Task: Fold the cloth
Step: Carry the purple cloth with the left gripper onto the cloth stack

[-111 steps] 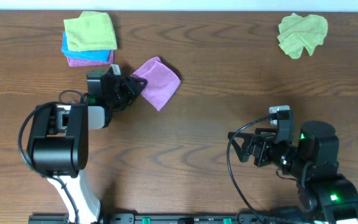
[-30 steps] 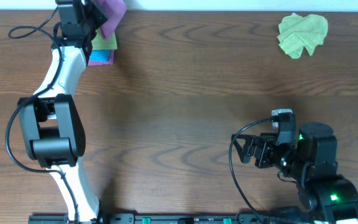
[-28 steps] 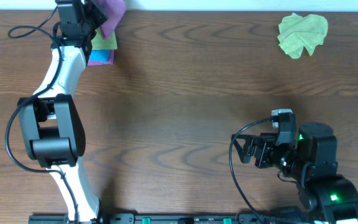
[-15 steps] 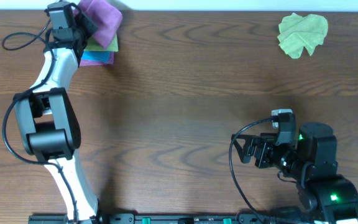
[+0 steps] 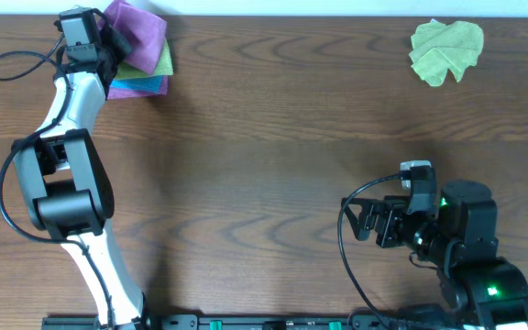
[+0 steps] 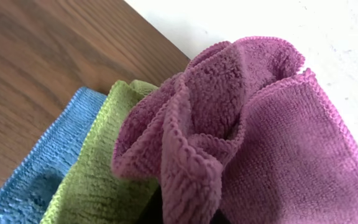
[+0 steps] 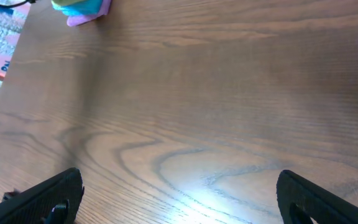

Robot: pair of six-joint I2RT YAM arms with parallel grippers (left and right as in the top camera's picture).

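Observation:
My left gripper (image 5: 108, 41) is shut on the folded purple cloth (image 5: 136, 34) and holds it over the stack of folded cloths (image 5: 150, 73) at the table's far left corner. In the left wrist view the purple cloth (image 6: 253, 124) bunches up in front of the camera, above the green cloth (image 6: 98, 174) and blue cloth (image 6: 36, 168) of the stack; the fingers are hidden under it. My right gripper (image 7: 179, 199) is open and empty, high over bare wood at the front right; in the overhead view it (image 5: 365, 220) points left.
A crumpled light-green cloth (image 5: 445, 50) lies at the far right of the table. The table's far edge runs just behind the stack. The stack also shows small in the right wrist view (image 7: 82, 9).
My left arm has carried the purple cloth from the table's left-middle up to the stack at the far left corner, then shifted it a little left. The right arm has not moved.

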